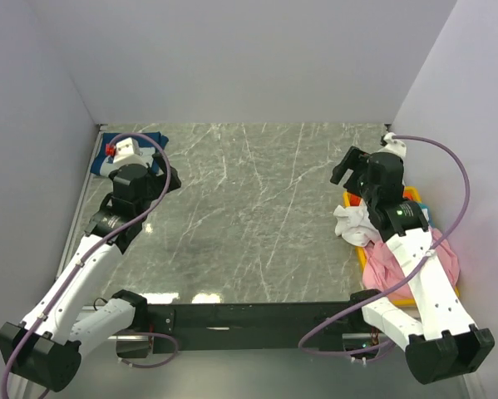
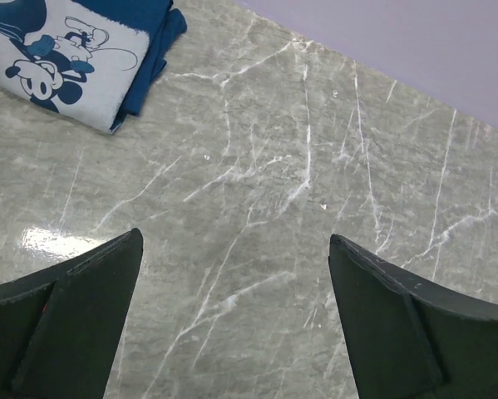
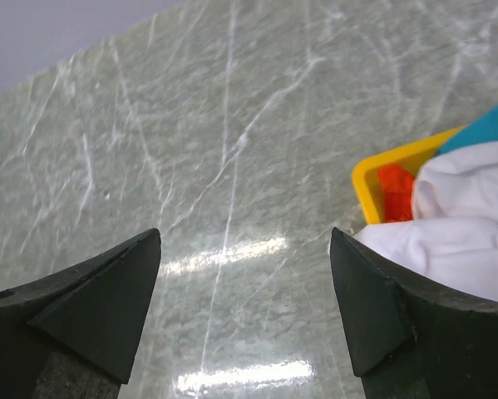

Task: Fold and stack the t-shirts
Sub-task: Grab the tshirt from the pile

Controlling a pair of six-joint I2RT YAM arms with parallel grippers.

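Observation:
A folded navy t-shirt (image 1: 153, 138) with white cartoon print lies at the far left corner; the left wrist view shows it at top left (image 2: 74, 50). My left gripper (image 1: 169, 177) is open and empty just right of it, over bare table (image 2: 234, 237). At the right, a white t-shirt (image 1: 352, 224) and a light-pink t-shirt (image 1: 387, 260) are heaped in and over a yellow tray (image 1: 349, 198). The right wrist view shows the white tee (image 3: 456, 224), an orange-red one (image 3: 396, 191) and a teal one (image 3: 491, 125). My right gripper (image 1: 347, 171) is open and empty, left of the tray (image 3: 245, 233).
The grey marble table (image 1: 257, 208) spreads between the arms. Pale walls close it in at the back and both sides. The yellow tray's rim (image 3: 382, 166) sits against the right wall. A black rail (image 1: 249, 316) runs along the near edge.

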